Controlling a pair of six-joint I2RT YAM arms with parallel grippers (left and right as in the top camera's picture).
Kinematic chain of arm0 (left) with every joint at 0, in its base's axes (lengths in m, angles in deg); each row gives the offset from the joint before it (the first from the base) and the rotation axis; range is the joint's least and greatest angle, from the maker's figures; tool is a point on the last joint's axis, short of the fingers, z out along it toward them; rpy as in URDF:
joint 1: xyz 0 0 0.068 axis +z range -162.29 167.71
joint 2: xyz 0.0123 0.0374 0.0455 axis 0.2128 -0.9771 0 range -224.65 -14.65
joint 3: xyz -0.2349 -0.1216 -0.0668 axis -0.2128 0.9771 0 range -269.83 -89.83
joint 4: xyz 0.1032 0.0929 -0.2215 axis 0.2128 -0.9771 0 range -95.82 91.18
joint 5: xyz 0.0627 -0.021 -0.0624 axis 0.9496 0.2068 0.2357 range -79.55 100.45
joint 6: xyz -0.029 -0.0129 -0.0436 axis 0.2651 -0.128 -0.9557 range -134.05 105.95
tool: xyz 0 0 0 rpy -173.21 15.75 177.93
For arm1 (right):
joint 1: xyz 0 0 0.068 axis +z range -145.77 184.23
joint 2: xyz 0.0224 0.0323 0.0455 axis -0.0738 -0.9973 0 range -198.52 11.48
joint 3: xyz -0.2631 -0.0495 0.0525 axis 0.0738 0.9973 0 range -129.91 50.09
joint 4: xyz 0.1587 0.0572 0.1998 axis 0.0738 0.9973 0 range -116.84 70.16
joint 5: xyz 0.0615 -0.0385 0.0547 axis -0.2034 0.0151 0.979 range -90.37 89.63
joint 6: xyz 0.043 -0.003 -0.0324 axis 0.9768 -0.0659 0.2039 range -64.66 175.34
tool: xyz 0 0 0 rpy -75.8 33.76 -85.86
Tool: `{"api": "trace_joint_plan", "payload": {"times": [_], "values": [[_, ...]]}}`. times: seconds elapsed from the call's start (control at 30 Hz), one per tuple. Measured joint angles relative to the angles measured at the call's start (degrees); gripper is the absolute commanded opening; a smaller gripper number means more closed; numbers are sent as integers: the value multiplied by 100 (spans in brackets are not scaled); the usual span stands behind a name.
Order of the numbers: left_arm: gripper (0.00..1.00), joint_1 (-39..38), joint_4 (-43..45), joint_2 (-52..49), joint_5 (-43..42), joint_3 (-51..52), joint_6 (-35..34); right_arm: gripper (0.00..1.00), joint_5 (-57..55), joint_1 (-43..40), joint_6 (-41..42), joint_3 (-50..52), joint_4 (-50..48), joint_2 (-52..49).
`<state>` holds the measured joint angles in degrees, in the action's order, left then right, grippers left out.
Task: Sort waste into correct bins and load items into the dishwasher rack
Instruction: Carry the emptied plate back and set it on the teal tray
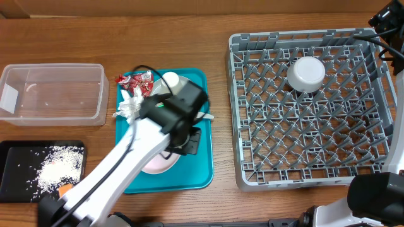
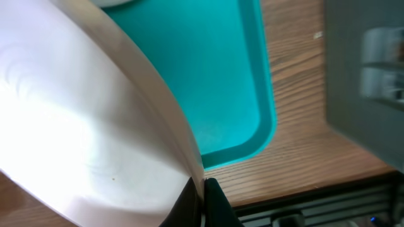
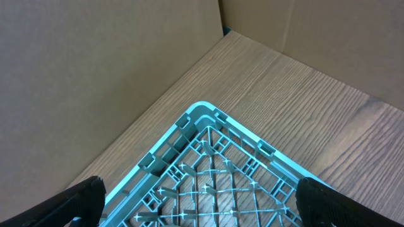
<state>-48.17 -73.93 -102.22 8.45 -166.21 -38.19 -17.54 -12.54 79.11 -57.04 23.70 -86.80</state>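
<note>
Left gripper (image 2: 203,192) pinched shut on rim of pale pink round plate (image 2: 82,132), above flat teal serving tray (image 2: 214,75). Right gripper (image 3: 201,198) spread wide over corner of large grey plastic dishwasher rack (image 3: 202,113).

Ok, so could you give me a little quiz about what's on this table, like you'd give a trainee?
1. True or false: the right claw stands open over a corner of the dishwasher rack.
2. What lies in the black tray? A) rice grains and an orange cube; B) teabags; C) a sponge.
3. What is the left claw pinching?
Key: 1 true. 2 A. 3 the rim of the pale pink plate.
</note>
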Motion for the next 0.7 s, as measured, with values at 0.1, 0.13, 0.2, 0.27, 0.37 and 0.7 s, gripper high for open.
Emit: {"api": "trace_joint_plan", "payload": {"times": [0.1,0.13,0.2,0.27,0.37,0.7], "values": [[4,-129,7,-485,13,7,-127,100,0,0,0,0,2,0],[4,-149,9,-584,-13,7,-146,100,0,0,0,0,0,0],[11,-166,11,-715,-85,7,-177,100,0,0,0,0,0,0],[25,-166,11,-752,-127,7,-225,100,0,0,2,0,4,0],[35,-166,9,-750,-173,7,-267,100,0,0,-2,0,2,0],[36,-166,-50,-750,-389,-74,-293,100,0,0,2,0,2,0]]}}
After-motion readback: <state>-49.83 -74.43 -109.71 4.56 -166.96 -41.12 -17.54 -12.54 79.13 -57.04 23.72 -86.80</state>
